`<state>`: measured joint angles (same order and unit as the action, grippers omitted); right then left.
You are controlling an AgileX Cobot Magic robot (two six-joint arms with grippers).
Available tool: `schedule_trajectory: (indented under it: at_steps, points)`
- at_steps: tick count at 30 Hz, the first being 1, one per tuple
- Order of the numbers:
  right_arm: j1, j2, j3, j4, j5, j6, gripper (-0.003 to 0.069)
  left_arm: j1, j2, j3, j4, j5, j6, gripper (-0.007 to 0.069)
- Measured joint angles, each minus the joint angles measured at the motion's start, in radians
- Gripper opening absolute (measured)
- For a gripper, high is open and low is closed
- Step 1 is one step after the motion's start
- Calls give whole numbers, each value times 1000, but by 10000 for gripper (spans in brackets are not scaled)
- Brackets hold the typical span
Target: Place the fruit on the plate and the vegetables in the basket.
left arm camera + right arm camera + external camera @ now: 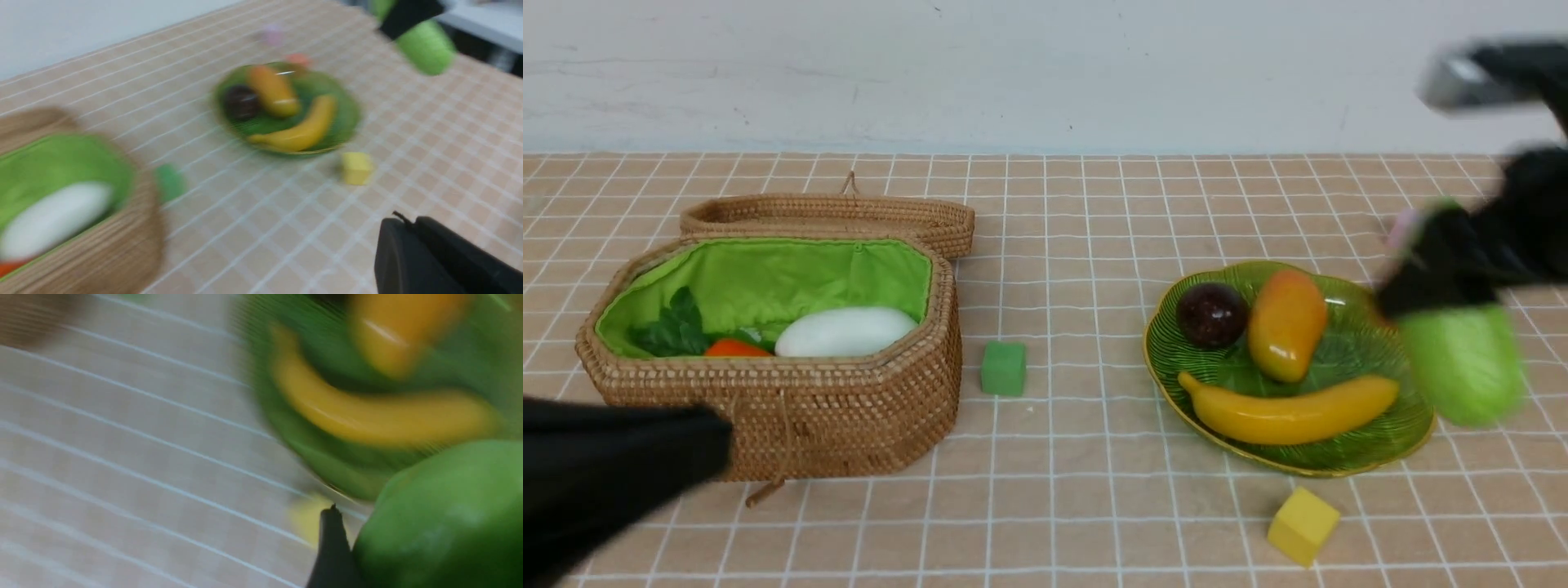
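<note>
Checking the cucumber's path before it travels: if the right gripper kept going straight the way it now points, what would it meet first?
Probably the plate: the right gripper, shut on the cucumber, points down toward the plate's right rim, near the banana. Blur leaves depth uncertain.

Basket (768, 392) left of plate (1339, 457)

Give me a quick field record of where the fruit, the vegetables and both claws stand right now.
plate: banana, mango, mangosteen all on it
basket: lid open; radish and carrot inside
cucumber: held in the air by the right claw, at the plate's right edge
left claw: shut, holding nothing, near the basket's front
loose cubes: green cube, yellow cube on the table
left to do: cucumber into the basket
</note>
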<state>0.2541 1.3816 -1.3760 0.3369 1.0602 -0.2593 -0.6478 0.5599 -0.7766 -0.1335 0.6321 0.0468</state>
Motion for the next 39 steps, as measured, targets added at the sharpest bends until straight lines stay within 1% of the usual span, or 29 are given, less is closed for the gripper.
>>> schedule_trajectory:
  at_steps: [1, 2, 4, 5, 6, 7, 8, 9, 12, 14, 15, 16, 17, 19, 20, 22, 24, 26, 28, 29, 30, 31, 32, 33, 34, 35, 36, 37, 39]
  points:
    - [41, 18, -42, 29, -2, -13, 449, 0, 0, 0, 88, 8, -73, 26]
    - [124, 66, -127, 77, -10, -38, 449, 0, 0, 0, 212, 30, -223, 26]
    - [201, 140, -226, 118, -34, -71, 449, 0, 0, 0, 375, 89, -382, 26]
    - [271, 212, -307, 153, -61, -105, 449, 0, 0, 0, 455, 132, -491, 26]
    - [271, 223, -318, 153, -61, -110, 449, 0, 0, 0, 467, 140, -505, 26]
    - [324, 306, -402, 184, -100, -147, 449, 0, 0, 0, 544, 195, -585, 26]
    - [363, 371, -479, 199, -129, -182, 449, 0, 0, 0, 577, 230, -628, 26]
    - [374, 398, -492, 204, -139, -188, 449, 0, 0, 0, 582, 230, -633, 26]
    - [447, 648, -743, 233, -227, -283, 449, 0, 0, 0, 615, 279, -663, 26]
    - [472, 782, -888, 235, -252, -302, 449, 0, 0, 0, 615, 283, -666, 26]
    - [474, 782, -903, 235, -252, -304, 449, 0, 0, 0, 614, 283, -666, 26]
    - [480, 843, -959, 233, -257, -307, 456, 0, 0, 0, 613, 283, -666, 26]
    - [489, 932, -1067, 221, -259, -309, 500, 0, 0, 0, 610, 286, -666, 26]
    - [491, 1012, -1176, 197, -251, -307, 600, 0, 0, 0, 608, 287, -665, 26]
    - [490, 1032, -1206, 183, -241, -300, 631, 0, 0, 0, 608, 287, -663, 26]
    - [484, 1046, -1255, 161, -180, -238, 669, 0, 0, 0, 604, 287, -651, 26]
    - [475, 1020, -1272, 124, -90, -156, 663, 0, -1, 0, 586, 282, -631, 26]
    - [468, 975, -1279, 74, 12, -74, 629, 0, -13, 0, 551, 260, -598, 26]
    - [461, 910, -1283, 0, 125, 15, 559, 0, -45, 7, 491, 205, -544, 26]
    - [460, 871, -1283, -45, 162, 50, 506, 0, -70, 16, 458, 165, -516, 26]
    - [455, 814, -1277, -101, 185, 85, 418, 0, -105, 34, 419, 108, -485, 26]
    - [454, 814, -1277, -109, 187, 90, 418, 0, -111, 38, 413, 98, -481, 26]
    - [450, 752, -1251, -161, 192, 123, 302, 0, -159, 71, 372, 31, -460, 26]
    - [448, 685, -1206, -208, 194, 149, 215, 0, -208, 113, 340, -28, -446, 26]
    - [448, 633, -1157, -234, 195, 171, 146, 0, -237, 141, 324, -58, -440, 26]
    - [448, 587, -1108, -250, 196, 195, 95, 0, -273, 179, 304, -92, -437, 26]
    - [448, 562, -1079, -254, 196, 199, 72, 0, -280, 186, 300, -99, -436, 26]
    - [448, 471, -963, -278, 195, 232, 14, 0, -331, 244, 273, -147, -434, 26]
    - [448, 330, -743, -295, 196, 278, -8, 0, -407, 339, 231, -230, -433, 26]
